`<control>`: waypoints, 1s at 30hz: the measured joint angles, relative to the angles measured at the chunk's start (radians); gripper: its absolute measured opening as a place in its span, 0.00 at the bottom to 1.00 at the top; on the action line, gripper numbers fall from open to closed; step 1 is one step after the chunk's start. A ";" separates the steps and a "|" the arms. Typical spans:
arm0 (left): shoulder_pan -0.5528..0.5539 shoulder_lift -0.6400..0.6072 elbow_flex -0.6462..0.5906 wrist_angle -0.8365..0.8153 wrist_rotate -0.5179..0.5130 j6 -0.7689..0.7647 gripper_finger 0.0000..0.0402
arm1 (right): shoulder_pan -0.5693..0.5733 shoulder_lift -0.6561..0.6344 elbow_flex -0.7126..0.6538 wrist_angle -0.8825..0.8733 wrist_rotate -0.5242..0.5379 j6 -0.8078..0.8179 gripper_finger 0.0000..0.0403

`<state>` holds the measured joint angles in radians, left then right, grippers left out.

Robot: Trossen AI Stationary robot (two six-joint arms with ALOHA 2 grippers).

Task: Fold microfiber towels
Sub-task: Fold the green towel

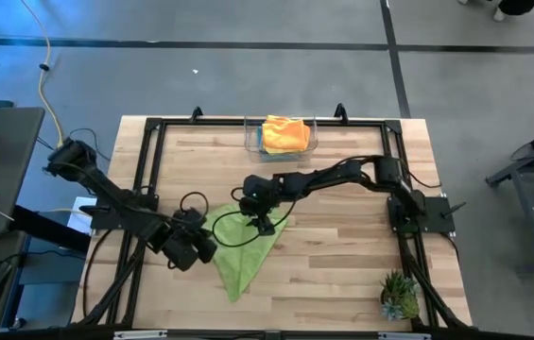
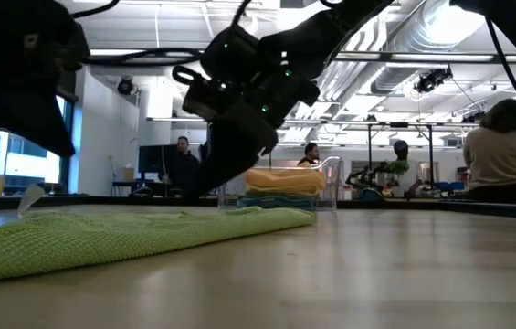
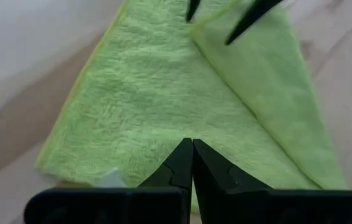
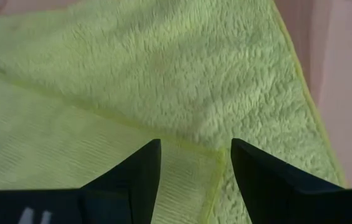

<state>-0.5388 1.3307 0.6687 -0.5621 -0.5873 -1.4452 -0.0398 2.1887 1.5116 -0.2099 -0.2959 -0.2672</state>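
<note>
Mid-fold on the lime green towel (image 1: 245,247) lying part-folded at worktop centre — right gripper (image 1: 264,225) hovers open over its folded corner, left gripper (image 1: 194,247) shut at its edge — next probably pinch and fold over.

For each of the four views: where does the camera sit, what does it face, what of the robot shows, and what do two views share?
High: overhead, straight down; table, both arms, lime towel, bin.
Low: table height, facing the room; lime towel, arms from above.
Left wrist: above the lime towel; shut left claw.
Right wrist: close over the lime towel; open right claw.
Shared: both wrist views show the towel's folded corner.
</note>
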 joint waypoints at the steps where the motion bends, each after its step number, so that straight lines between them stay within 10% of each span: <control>1: -0.001 -0.011 -0.006 0.003 0.001 0.000 0.00 | -0.001 0.006 0.000 0.003 0.000 -0.003 0.46; 23: -0.005 -0.043 -0.034 -0.056 -0.024 -0.101 0.00 | -0.013 0.009 -0.002 -0.061 -0.003 0.019 0.03; 30: -0.016 -0.043 -0.034 -0.083 -0.044 -0.124 0.00 | 0.000 -0.081 -0.002 -0.149 0.000 0.064 0.04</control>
<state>-0.5545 1.2882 0.6346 -0.6454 -0.6316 -1.5689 -0.0397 2.1073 1.5097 -0.3585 -0.2958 -0.2031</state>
